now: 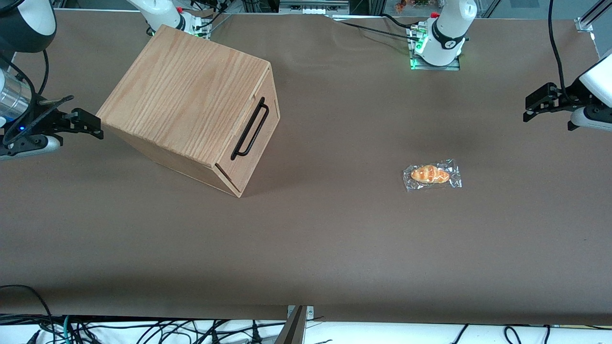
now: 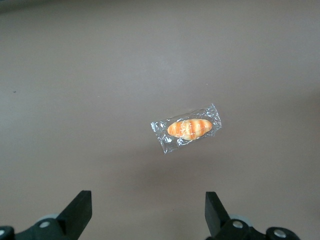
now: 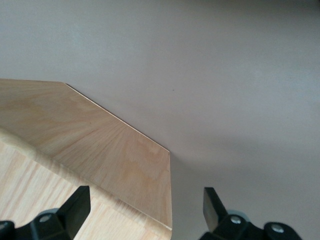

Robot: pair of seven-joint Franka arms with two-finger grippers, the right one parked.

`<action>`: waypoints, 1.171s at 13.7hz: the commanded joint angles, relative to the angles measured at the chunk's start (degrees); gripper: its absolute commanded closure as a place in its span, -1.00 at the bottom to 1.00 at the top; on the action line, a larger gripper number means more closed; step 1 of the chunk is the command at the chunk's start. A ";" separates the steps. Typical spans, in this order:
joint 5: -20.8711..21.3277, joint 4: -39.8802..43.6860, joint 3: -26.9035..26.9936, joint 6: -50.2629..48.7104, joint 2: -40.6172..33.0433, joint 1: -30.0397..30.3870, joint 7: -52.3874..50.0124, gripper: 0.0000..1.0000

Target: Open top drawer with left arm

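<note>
Nearest the front camera, bare brown bench, nothing on it. Next out: a wrapped bread roll in clear film, lying flat toward the working arm's end. Not part of the job, just sits under the left wrist camera, bread roll framed between the two fingertips.

Left arm hangs at the working-arm edge of the bench, gripper raised above the surface, holding nothing. Jaws spread wide, both fingertips well apart with bare bench between them. Looks like a ready pose: open and high, so it can travel without clipping the roll.

Farther back and toward the parked arm's end: the oak-grained box, turned at an angle on the bench. Top drawer sits fully shut, front panel flush with the box, thin seam around it. Black bar handle runs along the panel, facing roughly toward the bench centre, so it's reachable from the working side.

Judgement: task not started. Gripper and handle are well apart, about half the bench between them. Next move needs a long sideways reach, wrist rotated to match the skewed handle, jaws closing across the bar, then a pull along the drawer's own axis. Risk: box is loose on the bench, an off-axis pull may drag it instead of sliding the drawer.
</note>
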 commanded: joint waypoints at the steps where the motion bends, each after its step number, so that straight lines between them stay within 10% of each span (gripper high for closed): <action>1: 0.41 -0.22 0.30 0.67 -0.17 -0.21 1.04 -1.00; 16: -0.20 -0.22 -0.05 0.15 -0.26 -0.21 1.04 -1.00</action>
